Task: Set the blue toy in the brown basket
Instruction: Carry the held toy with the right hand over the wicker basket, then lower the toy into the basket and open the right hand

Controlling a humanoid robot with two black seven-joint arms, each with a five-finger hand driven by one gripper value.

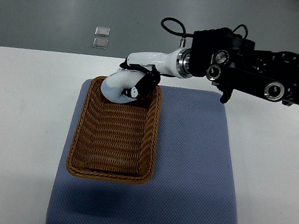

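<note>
— Over the far end of the brown basket (115,135), that's where the right hand (126,85) hangs. Why so high up the basket, do you think?

— My guess is the arm (249,71) reaches in from the right edge and the far end is simply the nearest part of the basket to it. The basket lies lengthwise on the left part of the blue mat (185,170), which itself sits on the white table (15,117), so anything let go there should land inside the weave.

— And the blue toy? Where is it?

— I can pick it out, pale blue, in the right hand. Nothing blue shows on the basket floor, which looks bare, and nothing blue lies loose on the table. The toy is in plain view between the fingers, so it sits right at the hand, above the basket's far wall.

— Are the fingers closed on it?

— They look curled downward and bunched together, and they are closed on the toy. The left arm doesn't show at all.
</note>
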